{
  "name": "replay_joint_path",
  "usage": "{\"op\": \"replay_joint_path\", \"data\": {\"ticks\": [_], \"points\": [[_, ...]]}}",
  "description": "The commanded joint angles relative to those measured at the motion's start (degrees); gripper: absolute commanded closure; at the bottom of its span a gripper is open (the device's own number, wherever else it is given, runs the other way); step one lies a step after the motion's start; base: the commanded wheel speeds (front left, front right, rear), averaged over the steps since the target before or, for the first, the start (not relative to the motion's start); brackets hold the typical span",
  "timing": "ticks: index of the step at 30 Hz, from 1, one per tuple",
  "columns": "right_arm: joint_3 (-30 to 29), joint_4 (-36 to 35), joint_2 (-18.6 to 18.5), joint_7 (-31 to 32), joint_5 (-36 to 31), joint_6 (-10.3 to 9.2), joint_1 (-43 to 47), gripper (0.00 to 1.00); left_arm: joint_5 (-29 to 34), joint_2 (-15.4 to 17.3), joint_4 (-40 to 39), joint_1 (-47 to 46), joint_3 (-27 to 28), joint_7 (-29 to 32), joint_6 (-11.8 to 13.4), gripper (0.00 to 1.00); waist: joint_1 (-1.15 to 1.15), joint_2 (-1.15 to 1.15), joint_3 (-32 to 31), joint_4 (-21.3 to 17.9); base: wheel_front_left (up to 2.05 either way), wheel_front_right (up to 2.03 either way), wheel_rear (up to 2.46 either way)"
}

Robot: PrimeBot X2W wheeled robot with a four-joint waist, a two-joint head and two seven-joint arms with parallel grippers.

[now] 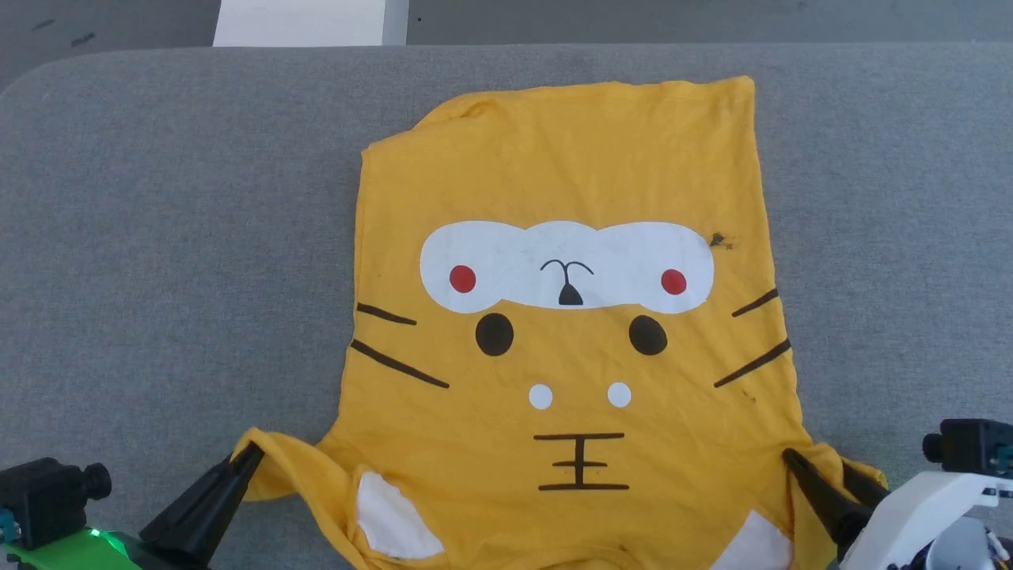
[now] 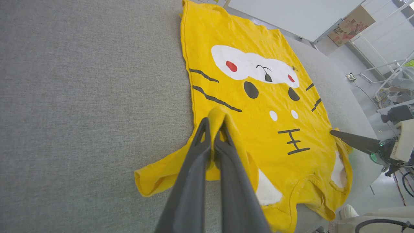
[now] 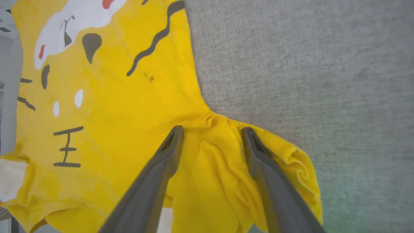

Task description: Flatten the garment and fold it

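Fingers (image 2: 190, 181) of your left gripper (image 2: 214, 124) pinch the garment (image 1: 570, 158); right gripper (image 3: 212, 129) spread astride it; grey surface (image 1: 158, 237) stretches beyond, cardboard box (image 2: 351, 24) farther.

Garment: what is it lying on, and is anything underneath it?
The garment lies on the grey padded surface, which is visible on both sides of it. Anything beneath the cloth is covered, so I cannot tell.
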Motion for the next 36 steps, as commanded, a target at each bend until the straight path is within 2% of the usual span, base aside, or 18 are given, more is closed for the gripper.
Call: {"op": "replay_joint_path", "data": {"ticks": [1,5,11,14,16,20,25,30,36], "points": [[-2.12,0.58,-0.71,1.22,-1.24,-1.13,-0.26,0.00,0.52,-0.24,0.03,-1.09,0.01,-0.20,-0.47,1.00,0.00,0.00,0.14,0.01,0.00,0.00,0.00],[-5.09,-7.42,-0.71,4.49,-1.40,-1.13,0.19,0.00,0.99,-0.36,-0.26,-1.49,-0.08,-1.02,-0.72,1.00,0.00,0.00,0.64,0.24,0.00,0.00,0.00],[-9.23,-21.81,-0.71,10.49,2.15,-1.13,-1.34,0.00,1.89,-0.58,-0.76,-2.52,-0.83,-2.01,-1.12,1.00,0.00,0.00,2.07,1.02,0.00,0.00,0.00],[-10.15,-27.17,-0.94,10.10,-1.22,-1.13,-5.95,0.00,2.28,-0.64,-0.99,-3.31,-1.25,-2.55,-1.32,1.00,0.00,0.00,3.19,1.54,0.00,0.00,0.00],[-10.06,-28.26,-2.03,8.44,-5.62,-1.13,-10.38,0.00,2.54,-0.66,-1.13,-4.02,-1.54,-2.97,-1.46,1.00,0.00,0.00,4.04,1.94,0.00,0.00,0.00],[-6.31,-23.82,-3.21,6.99,-11.80,-1.13,-19.80,0.00,3.27,-0.46,-1.43,-5.70,-2.16,-3.82,-1.68,1.00,0.00,0.00,5.51,2.67,0.00,0.00,0.00],[-1.76,-12.62,-4.09,9.29,-17.72,-1.13,-32.74,0.00,4.54,0.39,-2.73,-7.90,-2.88,-4.82,-1.84,1.00,0.00,0.00,8.10,3.82,0.00,0.00,0.00],[-1.95,-2.76,-3.80,11.91,-23.70,-1.13,-45.05,0.00,5.41,1.51,-3.87,-10.58,-4.41,-5.45,-1.93,1.00,0.00,0.00,12.06,6.10,0.00,0.00,0.00],[-4.67,3.93,-2.96,16.04,-31.07,-1.13,-54.88,0.00,5.37,2.93,-4.24,-14.68,-8.11,-7.17,-1.96,1.00,0.00,0.00,17.40,9.12,0.00,0.00,0.00]]}}
